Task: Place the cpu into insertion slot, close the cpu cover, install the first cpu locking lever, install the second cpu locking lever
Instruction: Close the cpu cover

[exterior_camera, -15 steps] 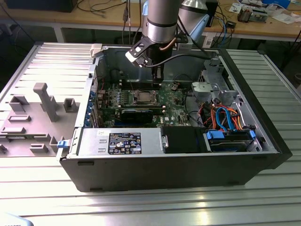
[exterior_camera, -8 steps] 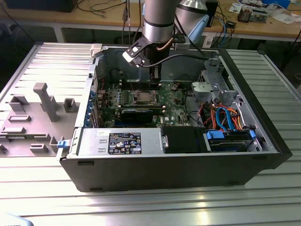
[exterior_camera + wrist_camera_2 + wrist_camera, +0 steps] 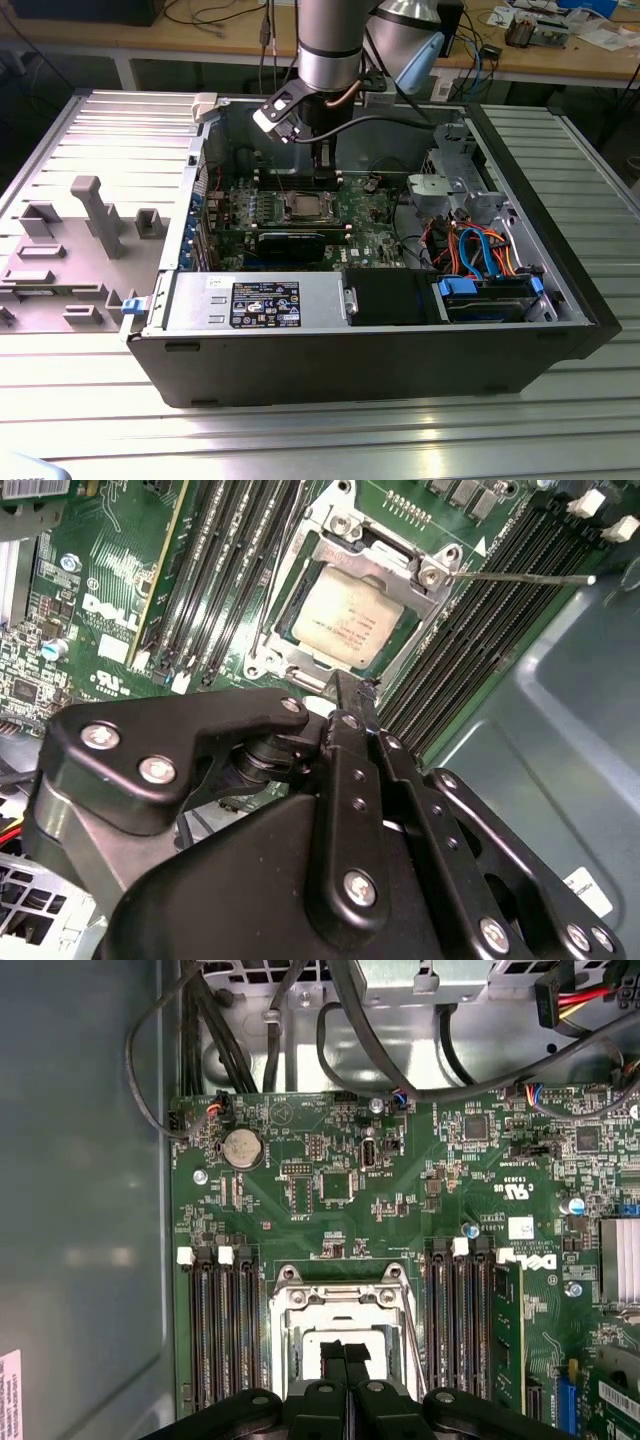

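Note:
The cpu (image 3: 345, 615) lies flat in the insertion slot (image 3: 340, 1298) on the green board, its pale metal top facing up; in the exterior view it sits mid-board (image 3: 305, 205). The silvery cpu cover (image 3: 428, 575) lies down around it as a frame. A thin locking lever (image 3: 520, 577) juts out sideways over the memory slots. My gripper (image 3: 345, 1352) hovers just above the socket's edge, shut with nothing between its black fingers (image 3: 350, 695). In the exterior view the gripper (image 3: 325, 165) hangs inside the open case behind the socket.
Black memory slots (image 3: 215, 1330) flank the socket on both sides. A long black ribbed card (image 3: 290, 240) lies in front of it, with the power supply (image 3: 255, 300) nearer. Cables and a drive cage (image 3: 465, 195) fill the exterior view's right. A grey fixture plate (image 3: 80, 230) lies outside the case.

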Robot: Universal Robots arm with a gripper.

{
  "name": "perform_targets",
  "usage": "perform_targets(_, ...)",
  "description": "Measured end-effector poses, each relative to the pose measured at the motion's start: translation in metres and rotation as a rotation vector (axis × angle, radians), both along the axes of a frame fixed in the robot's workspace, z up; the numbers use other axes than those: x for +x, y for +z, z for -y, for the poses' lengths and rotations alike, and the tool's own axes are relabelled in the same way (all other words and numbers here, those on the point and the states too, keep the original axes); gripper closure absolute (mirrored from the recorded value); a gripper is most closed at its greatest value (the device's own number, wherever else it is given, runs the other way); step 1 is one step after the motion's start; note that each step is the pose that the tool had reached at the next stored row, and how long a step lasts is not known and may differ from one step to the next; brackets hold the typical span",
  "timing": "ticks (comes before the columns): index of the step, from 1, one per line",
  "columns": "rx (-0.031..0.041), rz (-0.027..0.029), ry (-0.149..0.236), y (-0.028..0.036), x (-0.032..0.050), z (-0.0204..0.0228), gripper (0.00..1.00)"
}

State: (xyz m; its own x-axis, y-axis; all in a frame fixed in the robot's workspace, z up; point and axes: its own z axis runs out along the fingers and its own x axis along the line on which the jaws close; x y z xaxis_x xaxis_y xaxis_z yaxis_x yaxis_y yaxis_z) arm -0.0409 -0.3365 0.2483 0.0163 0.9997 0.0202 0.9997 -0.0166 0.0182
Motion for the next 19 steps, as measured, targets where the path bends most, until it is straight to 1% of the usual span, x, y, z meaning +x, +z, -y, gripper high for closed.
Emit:
perform_targets(4, 0.0, 0.0, 0.0, -0.0002, -0.0034, 0.0, 0.89)
perform_targets(7, 0.0, 0.0001, 0.0, -0.0004, -0.0075, 0.0, 0.89)
perform_targets(11, 0.0, 0.0, 0.0, -0.0009, -0.015, 0.0, 0.89)
perform_targets(19, 0.0, 0.0, 0.0, -0.0016, -0.0234, 0.0, 0.89)
